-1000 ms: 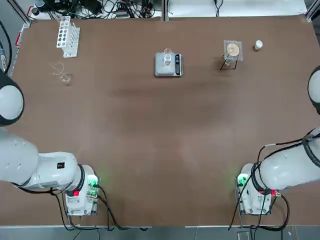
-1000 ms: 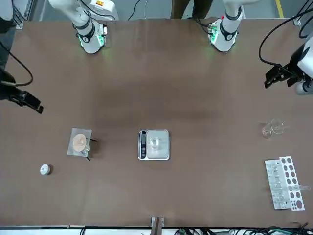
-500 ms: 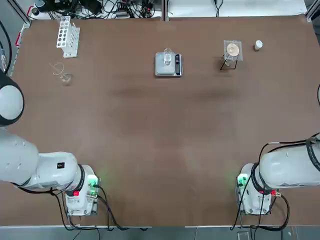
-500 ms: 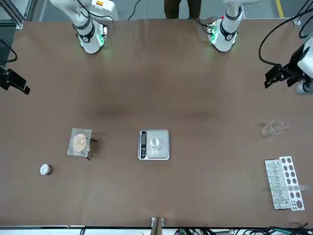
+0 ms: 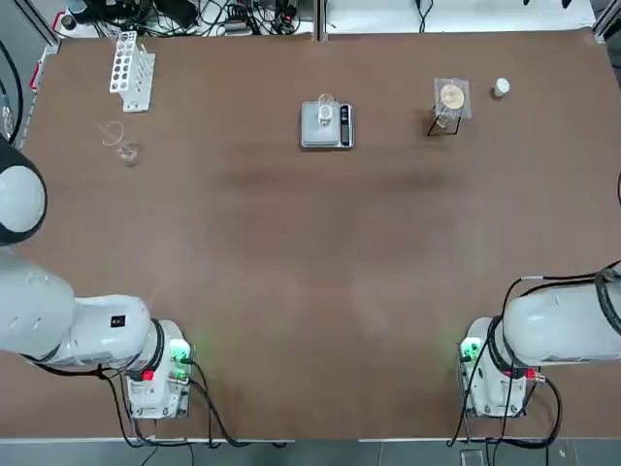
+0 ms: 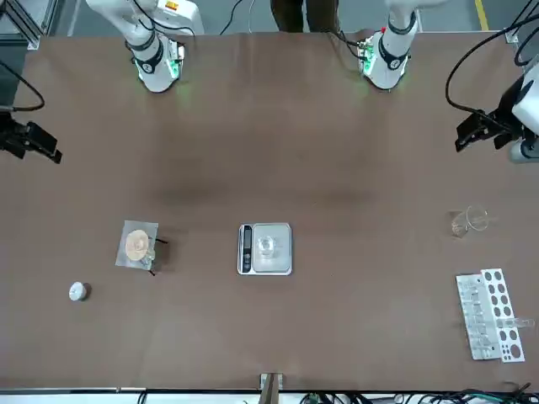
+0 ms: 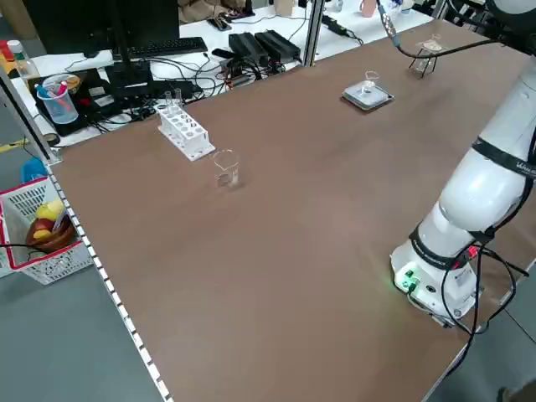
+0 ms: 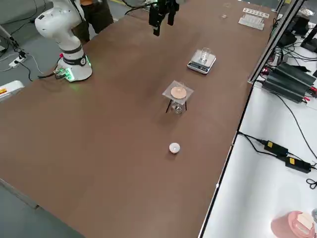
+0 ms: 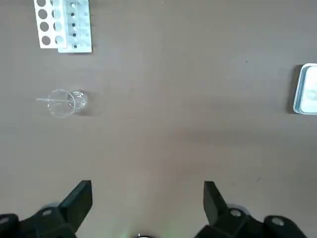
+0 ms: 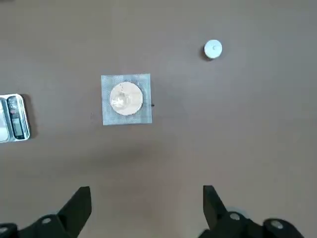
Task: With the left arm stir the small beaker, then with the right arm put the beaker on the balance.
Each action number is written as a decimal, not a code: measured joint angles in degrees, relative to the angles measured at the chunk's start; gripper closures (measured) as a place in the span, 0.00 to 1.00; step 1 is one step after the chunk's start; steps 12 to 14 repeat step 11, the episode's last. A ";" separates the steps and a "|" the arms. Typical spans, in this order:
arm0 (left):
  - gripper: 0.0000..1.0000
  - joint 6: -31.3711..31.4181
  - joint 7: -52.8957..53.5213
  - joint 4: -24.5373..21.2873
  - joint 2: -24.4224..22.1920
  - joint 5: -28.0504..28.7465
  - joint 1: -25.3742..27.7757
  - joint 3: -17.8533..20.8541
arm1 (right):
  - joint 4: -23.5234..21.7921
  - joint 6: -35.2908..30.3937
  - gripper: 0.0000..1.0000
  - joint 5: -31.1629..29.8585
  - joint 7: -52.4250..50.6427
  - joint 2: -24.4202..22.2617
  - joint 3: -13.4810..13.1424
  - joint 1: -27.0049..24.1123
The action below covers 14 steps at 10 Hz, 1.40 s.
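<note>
Both jobs look done: the small beaker (image 6: 266,245) sits on the balance (image 6: 265,249). The left gripper (image 9: 147,198) and right gripper (image 10: 146,203) hang high, fingers apart, holding nothing.

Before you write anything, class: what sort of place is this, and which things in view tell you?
Most likely a robotics lab set up for chemistry bench work. A white test-tube rack, a small beaker standing on a digital balance, and two white robot arms mounted at the table's edge point to it.

balance (image 9: 308,89) cut by frame edge, small beaker (image 5: 326,109) contents — too small to tell
</note>
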 joint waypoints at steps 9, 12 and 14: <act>0.01 0.00 0.00 0.00 0.00 0.00 -0.03 -0.10 | -1.78 2.47 0.00 -0.02 -0.02 -1.14 0.38 0.31; 0.01 0.00 0.00 0.00 0.00 0.00 -0.03 -0.10 | -1.79 2.49 0.00 -0.02 -0.02 -1.14 0.38 0.31; 0.01 0.00 0.00 0.00 0.00 0.00 -0.03 -0.10 | -1.79 2.49 0.00 -0.02 -0.02 -1.14 0.38 0.31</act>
